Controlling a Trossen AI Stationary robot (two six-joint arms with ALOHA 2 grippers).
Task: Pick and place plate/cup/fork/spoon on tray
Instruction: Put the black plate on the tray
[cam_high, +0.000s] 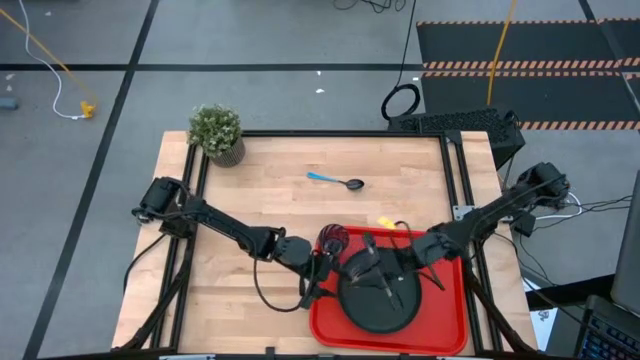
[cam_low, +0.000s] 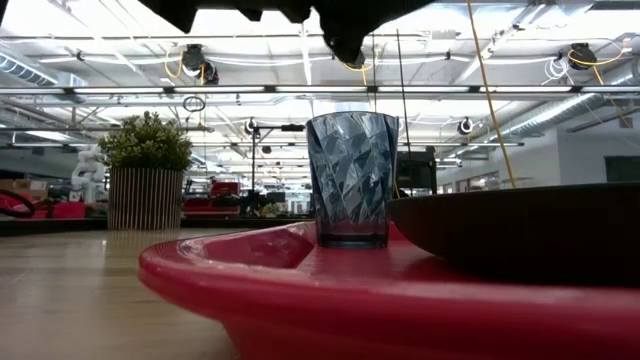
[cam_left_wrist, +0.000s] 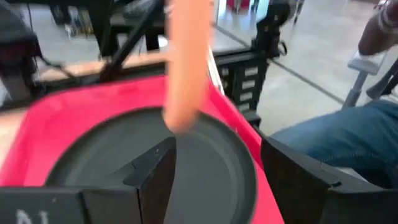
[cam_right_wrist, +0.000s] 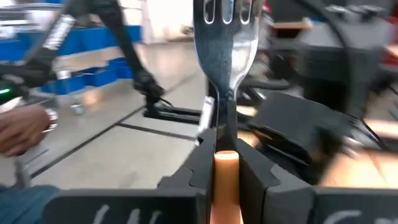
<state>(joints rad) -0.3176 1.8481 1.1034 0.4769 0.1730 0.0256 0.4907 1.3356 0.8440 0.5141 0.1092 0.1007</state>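
The red tray (cam_high: 330, 325) lies at the near middle-right of the table. On it rest the black plate (cam_high: 380, 305) and, at its far left corner, the glass cup (cam_high: 333, 240), standing upright on its base (cam_low: 350, 238). My right gripper (cam_high: 372, 258) is over the plate, shut on the orange-handled fork (cam_right_wrist: 225, 25). My left gripper (cam_high: 318, 272) is open and empty at the tray's left edge, facing across the plate (cam_left_wrist: 205, 155). The blue-handled spoon (cam_high: 335, 181) lies flat on the table, far of the tray. My right gripper pinches the fork's orange handle (cam_right_wrist: 225, 171) between its two fingers, just behind the metal neck. The fork stands upright across the fingers, tines (cam_right_wrist: 225, 18) pointing up. It is lifted clear, and its handle end (cam_left_wrist: 180, 118) hangs above the plate.
A potted plant (cam_high: 217, 132) stands at the table's far left corner. A small yellow piece (cam_high: 386, 222) lies by the tray's far edge. Black frame rails run along the table's sides. A seated person's leg (cam_left_wrist: 336, 137) shows beyond the table's near edge.
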